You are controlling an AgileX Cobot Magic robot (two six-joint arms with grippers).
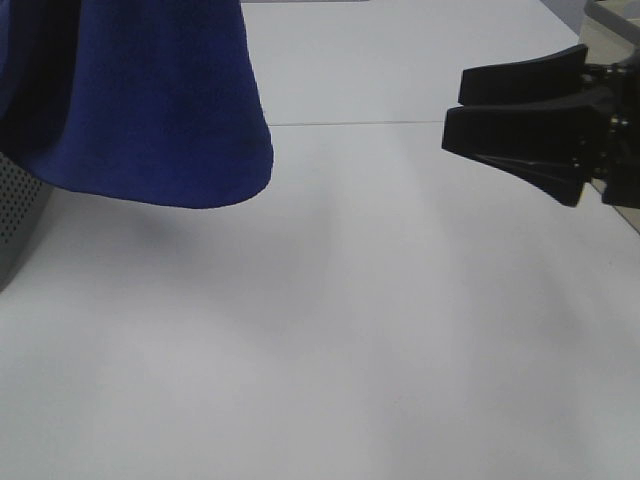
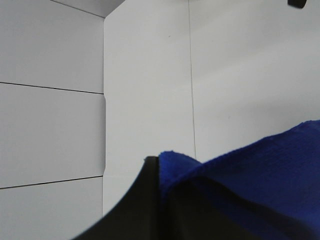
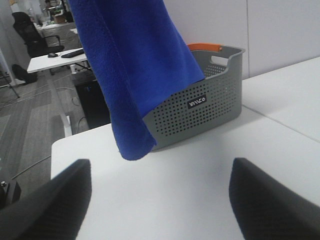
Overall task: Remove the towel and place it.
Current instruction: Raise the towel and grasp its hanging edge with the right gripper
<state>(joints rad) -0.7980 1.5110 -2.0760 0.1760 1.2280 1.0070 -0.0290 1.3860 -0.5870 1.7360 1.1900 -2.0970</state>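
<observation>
- The towel point(image 3: 135, 65) is a big, deep blue cloth. It looks soft and fuzzy, with a stitched edge down its side.
- It hangs in the air in long, loose folds. Its bottom end is round, like a tongue.
- That round end hangs just in front of one corner of the basket point(image 3: 200, 105) and hides that corner. It floats above the table point(image 1: 380, 330) and leaves a soft grey shadow there.
- The left gripper point(image 2: 162, 172) is pinching the towel. Its wrist view shows one black finger point(image 2: 135, 200) pressed against the fuzzy blue edge, with the cloth bunched up beside it. The other finger is lost in the dark under the cloth.
- The basket is grey plastic with rounded corners. Its walls are full of tiny round holes in neat rows. It has a small dark label with white letters that are too small to read, and a cut-out handle hole near the top.
- Something orange point(image 3: 204, 46) peeks over the basket's back rim. I cannot tell what it is.
- The basket stands on the table, near its edge.
- The right gripper point(image 3: 160, 200) is spread wide, with nothing between its two fingers. The fingers are black, thick and wedge-shaped, with a rough, dotted skin.
- It hangs over the table, well apart from the towel and pointing toward it.
- The table is white, smooth and flat, with one thin seam line across it.
</observation>
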